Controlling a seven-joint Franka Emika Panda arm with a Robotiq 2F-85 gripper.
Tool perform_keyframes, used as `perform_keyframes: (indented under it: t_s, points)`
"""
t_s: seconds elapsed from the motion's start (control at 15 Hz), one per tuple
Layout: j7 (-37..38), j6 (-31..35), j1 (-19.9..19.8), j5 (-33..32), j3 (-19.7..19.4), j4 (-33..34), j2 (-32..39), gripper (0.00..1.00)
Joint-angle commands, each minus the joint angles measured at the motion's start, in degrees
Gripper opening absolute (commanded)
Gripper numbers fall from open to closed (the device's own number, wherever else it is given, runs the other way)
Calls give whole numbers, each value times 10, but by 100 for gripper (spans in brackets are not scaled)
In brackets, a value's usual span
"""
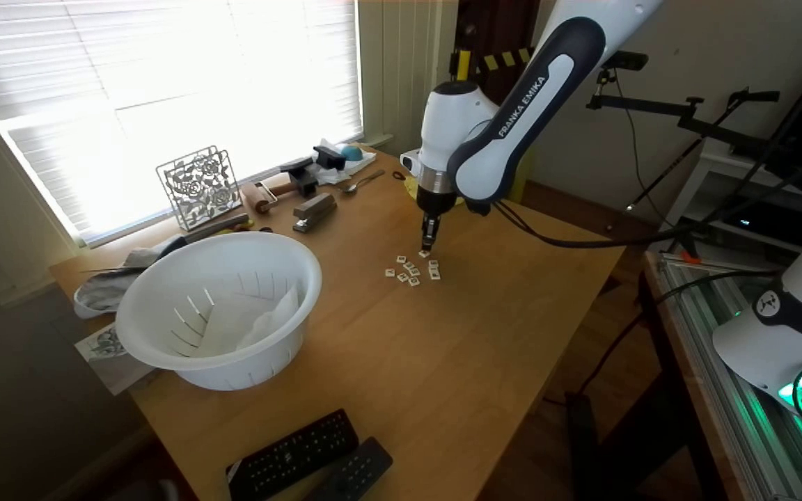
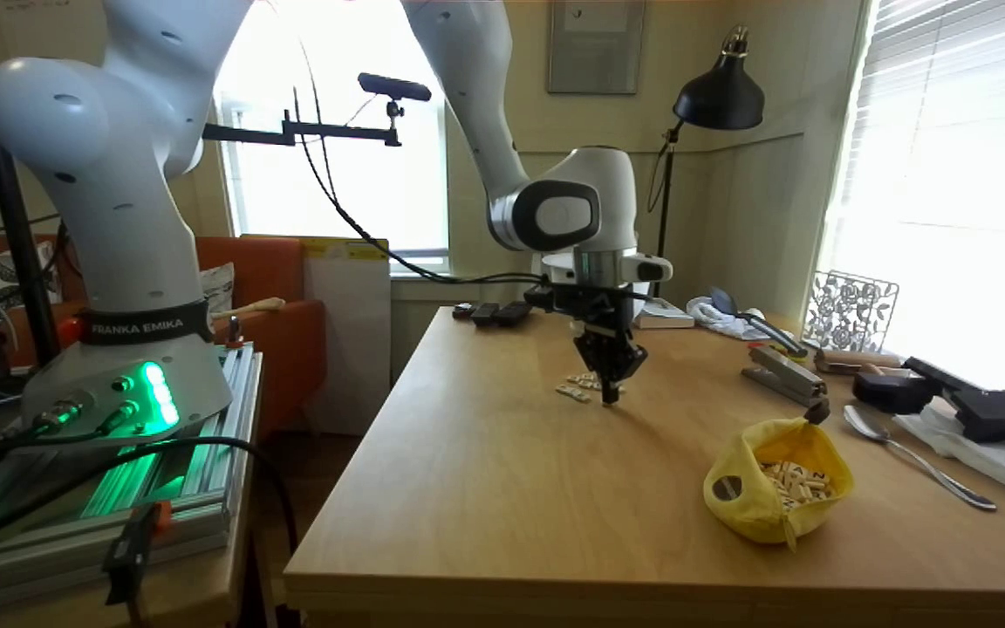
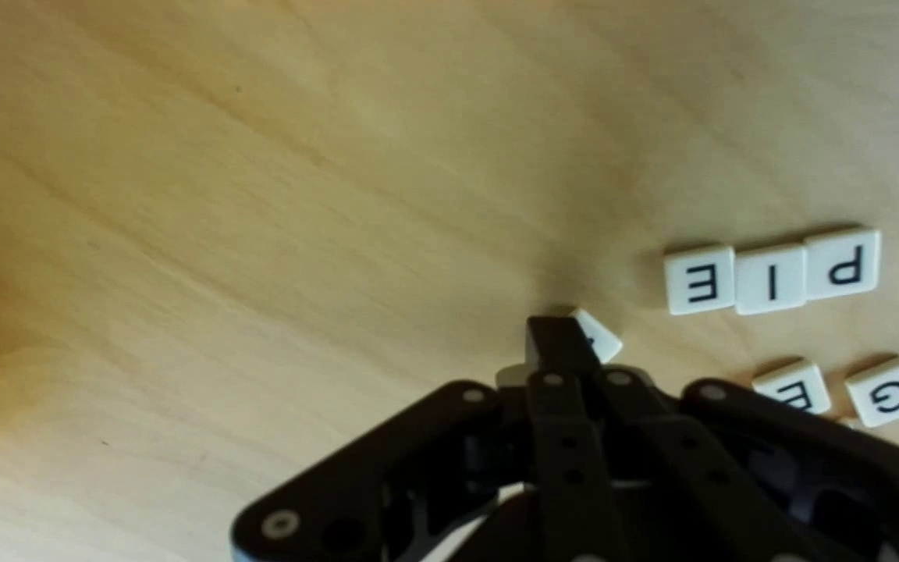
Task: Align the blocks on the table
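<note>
– the black metal hand [image 3: 573, 353]?
– closed, nothing seen inside. right by it, contact unclear, a half-hidden square cream letter block [image 3: 599, 336] on the light-brown wooden counter [image 3: 301, 234]; farther from it, a row of three such blocks [image 3: 771, 279].
– step?
– probably aligning that stray block; next, a low, gentle slide toward the row.

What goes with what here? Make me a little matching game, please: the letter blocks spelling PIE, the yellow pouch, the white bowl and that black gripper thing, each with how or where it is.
Column one
1. P, I and E blocks
2. yellow pouch
3. white bowl
4. gripper

Column two
A. open at the top, with many small tiles inside
B. down low at the table, hiding part of another block in the wrist view
C. side by side in a row, letters up
D. slits cut through its wall

Pairs: 1-C, 2-A, 3-D, 4-B
</note>
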Motion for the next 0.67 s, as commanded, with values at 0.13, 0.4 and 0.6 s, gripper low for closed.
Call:
perform_keyframes:
  t_s: [0.13,0.4,0.6]
  points:
    - [-9,4,-13,5,18,30,30,0]
    - [-15,-2,-15,8,29,38,36,0]
    - [-21,-4,-15,9,40,35,36,0]
